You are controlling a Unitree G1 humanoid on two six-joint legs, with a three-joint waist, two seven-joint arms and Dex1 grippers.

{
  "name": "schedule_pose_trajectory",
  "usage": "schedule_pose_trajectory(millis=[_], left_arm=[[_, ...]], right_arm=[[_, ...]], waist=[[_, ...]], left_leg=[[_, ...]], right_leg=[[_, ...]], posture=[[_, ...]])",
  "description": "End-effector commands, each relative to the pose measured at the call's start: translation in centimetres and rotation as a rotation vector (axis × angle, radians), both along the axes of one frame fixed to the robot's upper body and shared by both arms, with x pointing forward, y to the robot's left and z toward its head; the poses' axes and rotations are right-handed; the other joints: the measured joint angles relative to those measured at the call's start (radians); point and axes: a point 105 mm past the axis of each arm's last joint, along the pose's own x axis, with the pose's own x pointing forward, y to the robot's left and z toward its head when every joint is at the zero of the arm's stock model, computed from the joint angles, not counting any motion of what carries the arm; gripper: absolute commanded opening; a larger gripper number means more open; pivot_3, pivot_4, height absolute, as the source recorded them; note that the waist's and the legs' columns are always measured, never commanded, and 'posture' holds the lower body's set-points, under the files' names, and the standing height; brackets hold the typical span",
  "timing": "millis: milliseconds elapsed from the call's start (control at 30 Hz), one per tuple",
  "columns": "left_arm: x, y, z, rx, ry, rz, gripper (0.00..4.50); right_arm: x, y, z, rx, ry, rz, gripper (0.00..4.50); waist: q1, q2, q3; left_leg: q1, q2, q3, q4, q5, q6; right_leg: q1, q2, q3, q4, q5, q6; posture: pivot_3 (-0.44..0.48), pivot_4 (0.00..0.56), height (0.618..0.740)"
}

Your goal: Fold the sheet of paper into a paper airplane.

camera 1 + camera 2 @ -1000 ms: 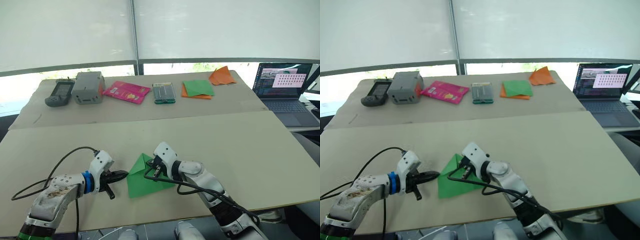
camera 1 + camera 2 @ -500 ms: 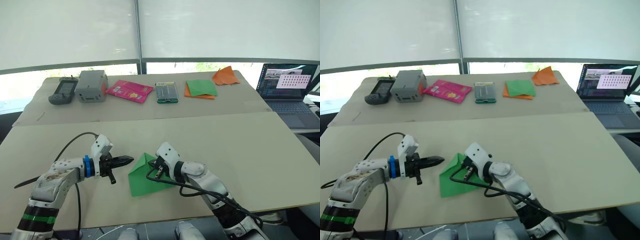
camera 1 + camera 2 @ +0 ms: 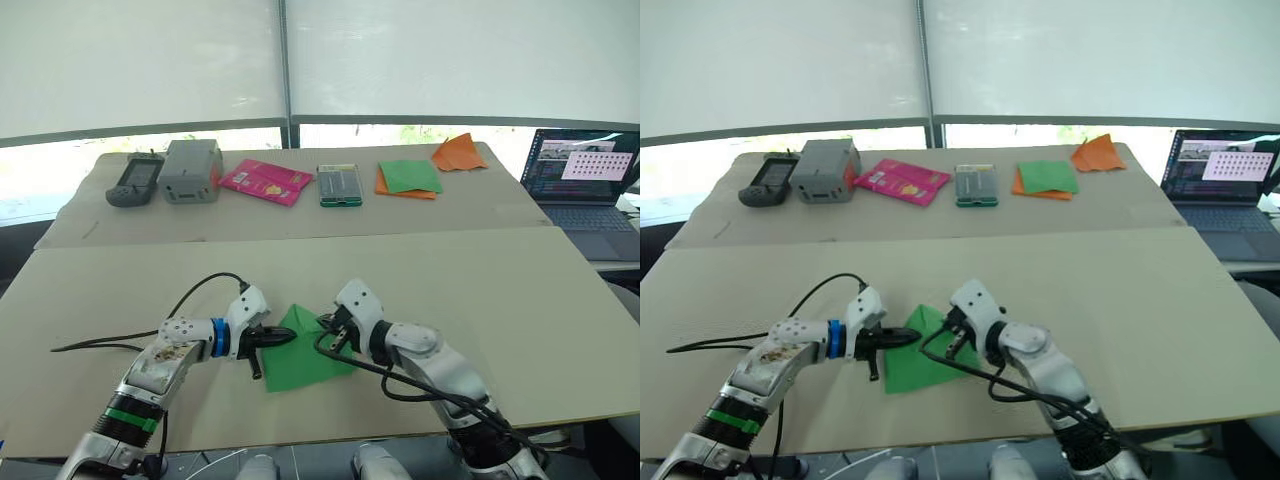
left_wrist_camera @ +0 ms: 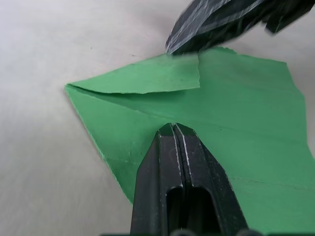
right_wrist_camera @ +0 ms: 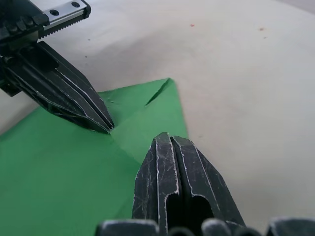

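Observation:
The sheet of paper (image 3: pixel 305 362) is bright green and lies flat near the front of the near table, with one corner folded over into a pointed flap (image 4: pixel 147 78). My left gripper (image 3: pixel 287 336) is shut, and its tip rests on the paper's left part just below the flap. From the other side my right gripper (image 3: pixel 326 325) is also shut, with its tip down on the paper's upper right part. In the right wrist view the left gripper's fingertips (image 5: pixel 106 125) sit close to the left of the right gripper's tips. Neither gripper pinches the paper.
On the back table stand a handheld device (image 3: pixel 132 181), a grey box (image 3: pixel 190 170), a pink packet (image 3: pixel 266 180), a small green-edged case (image 3: pixel 340 185), a green-and-orange paper stack (image 3: pixel 408 178) and an orange pointed paper shape (image 3: pixel 460 152). A laptop (image 3: pixel 585 180) is at the right. A black cable (image 3: pixel 100 343) trails left.
My left gripper has moved right, from beside the paper onto its left part, close to the right gripper. The right gripper stays on the paper. The camera view has shifted slightly.

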Motion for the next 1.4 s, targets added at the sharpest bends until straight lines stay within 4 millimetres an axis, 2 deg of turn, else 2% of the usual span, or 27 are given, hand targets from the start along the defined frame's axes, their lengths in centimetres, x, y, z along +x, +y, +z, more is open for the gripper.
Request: schedule_pose_trajectory(millis=[33,133,333,467,633,767,867,967,1100,1400], left_arm=[[-0.4,0.3,-1.6,0.049,0.045,0.002,0.02],[-0.4,0.2,-1.7,0.049,0.043,0.000,0.02],[-0.6,0.1,-1.8,0.048,0.043,0.003,0.02],[-0.6,0.1,-1.8,0.050,0.043,0.010,0.02],[-0.5,0.2,-1.9,0.053,0.042,0.012,0.02],[-0.5,0.3,-1.9,0.060,0.042,0.014,0.02],[-0.4,0.3,-1.9,0.062,0.041,0.014,0.02],[-0.5,0.4,-1.8,0.066,0.043,0.011,0.02],[-0.7,0.5,-1.8,0.074,0.047,0.003,0.02],[-0.7,0.7,-1.8,0.084,0.051,-0.005,0.02]], right_arm=[[-0.5,-2.5,-0.2,-0.046,0.009,-0.014,0.00],[-0.6,-3.5,-1.1,-0.110,0.016,0.017,0.00],[-0.5,-4.1,-1.8,-0.183,0.026,0.114,0.00],[-1.9,-4.4,-1.5,-0.179,0.080,0.219,0.00],[-4.4,-4.3,-0.6,-0.146,0.149,0.292,0.00],[-8.3,-3.5,0.6,-0.083,0.199,0.421,0.00],[-11.0,-1.9,0.6,-0.045,0.237,0.516,0.00],[-10.1,-0.6,-0.5,-0.033,0.221,0.432,0.00],[-7.7,-0.7,-1.5,-0.034,0.175,0.276,0.00],[-8.3,-0.7,-2.8,-0.003,0.213,0.191,0.00]], waist=[[0.006,-0.001,0.000],[0.004,-0.001,-0.001],[0.003,-0.001,0.000],[0.008,-0.002,-0.001],[0.007,-0.003,-0.001],[0.007,-0.004,0.000],[0.006,-0.005,0.000],[0.005,-0.006,0.000],[0.006,-0.006,0.001],[0.005,-0.005,-0.001]], left_leg=[[0.000,0.000,0.000,0.000,0.000,0.000],[0.000,0.000,0.000,0.000,0.000,0.000],[0.001,0.000,0.000,0.001,0.000,0.000],[0.000,0.000,0.000,0.001,0.000,0.000],[0.000,0.000,0.000,0.002,0.000,0.000],[0.000,0.000,0.000,0.002,0.000,0.000],[0.000,0.000,0.000,0.003,0.000,0.000],[0.000,0.000,0.000,0.002,-0.003,-0.005],[0.000,0.000,0.000,0.005,-0.004,-0.007],[0.000,0.000,0.000,0.003,-0.003,-0.004]], right_leg=[[0.000,0.000,0.000,0.000,0.000,0.000],[0.000,0.000,0.000,0.000,0.000,0.000],[0.000,0.000,0.000,0.000,0.000,0.000],[0.001,0.000,0.000,0.000,0.000,0.000],[0.001,0.000,0.000,-0.001,0.000,0.000],[0.001,0.000,0.000,-0.001,0.000,0.000],[0.000,0.000,0.000,-0.001,0.000,0.000],[0.000,0.000,0.000,-0.001,0.000,0.000],[-0.001,0.000,0.000,-0.001,0.000,0.000],[0.000,0.000,0.000,-0.001,0.000,0.000]], posture=[[0.000,0.150,0.740],[0.000,0.150,0.740],[0.000,0.150,0.740],[0.000,0.150,0.740],[0.000,0.150,0.740],[0.000,0.150,0.740],[0.000,0.150,0.740],[0.000,0.150,0.740],[0.000,0.150,0.740],[0.000,0.150,0.740]])
